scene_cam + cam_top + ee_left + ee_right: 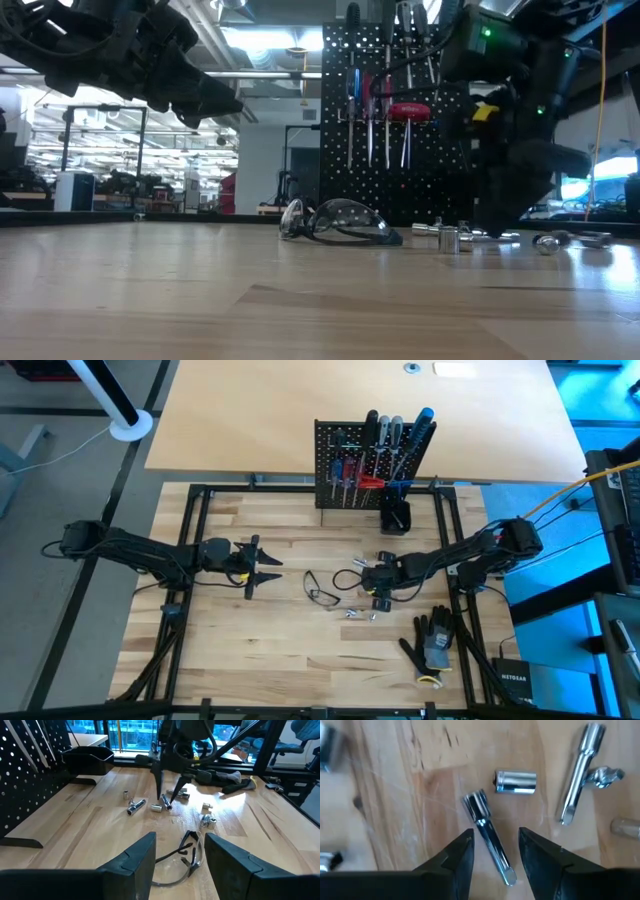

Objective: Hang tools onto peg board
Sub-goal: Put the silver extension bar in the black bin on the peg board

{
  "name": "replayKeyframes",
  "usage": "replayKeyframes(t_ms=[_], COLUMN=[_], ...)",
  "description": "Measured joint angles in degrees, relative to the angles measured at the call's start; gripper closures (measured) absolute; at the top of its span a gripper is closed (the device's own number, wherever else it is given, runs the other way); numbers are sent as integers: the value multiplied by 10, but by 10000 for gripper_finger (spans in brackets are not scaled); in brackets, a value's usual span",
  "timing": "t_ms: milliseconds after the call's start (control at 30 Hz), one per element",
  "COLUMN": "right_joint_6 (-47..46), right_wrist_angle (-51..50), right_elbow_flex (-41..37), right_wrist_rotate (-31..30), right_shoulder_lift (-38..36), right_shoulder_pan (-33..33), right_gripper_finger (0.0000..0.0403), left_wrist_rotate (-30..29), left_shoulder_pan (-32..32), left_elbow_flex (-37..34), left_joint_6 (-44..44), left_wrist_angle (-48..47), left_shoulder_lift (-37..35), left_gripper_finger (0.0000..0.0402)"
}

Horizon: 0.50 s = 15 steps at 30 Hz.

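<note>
Overhead view: I look straight down on the whole worktop [280, 650], both arms entering from the sides, the peg board [345, 465] at the far edge. Low view: set at worktop height, I look level across the wood toward the peg board [395, 120] and the room behind; the safety glasses [335, 220] sit mid-distance. Left wrist view: I look forward past the left pincer [180, 860], close above the safety glasses [182, 860], toward the other arm farther off. Right wrist view: very near the wood, I face down between the right pincer [495, 850] fingers onto a metal bit [490, 835]. All four share the scattered metal bits.
</note>
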<state>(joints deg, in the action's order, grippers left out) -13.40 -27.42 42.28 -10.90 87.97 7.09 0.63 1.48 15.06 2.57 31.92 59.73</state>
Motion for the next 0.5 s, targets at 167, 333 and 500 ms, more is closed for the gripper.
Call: replayKeyframes(t_ms=[167,333,500], right_joint_6=[3,3,3], right_wrist_angle=[6,6,8], right_elbow_flex=[0,2,3], right_wrist_rotate=[-6,-5,-3], right_shoulder_lift=[4,24,39], right_shoulder_pan=[0,0,1], right_gripper_finger=[249,253,295], left_wrist_rotate=[0,0,0], left_shoulder_pan=[0,0,0], left_elbow_flex=[0,0,0], left_joint_6=[0,0,0], left_wrist_angle=[0,0,0], left_shoulder_lift=[0,0,0], left_gripper_finger=[243,243,243])
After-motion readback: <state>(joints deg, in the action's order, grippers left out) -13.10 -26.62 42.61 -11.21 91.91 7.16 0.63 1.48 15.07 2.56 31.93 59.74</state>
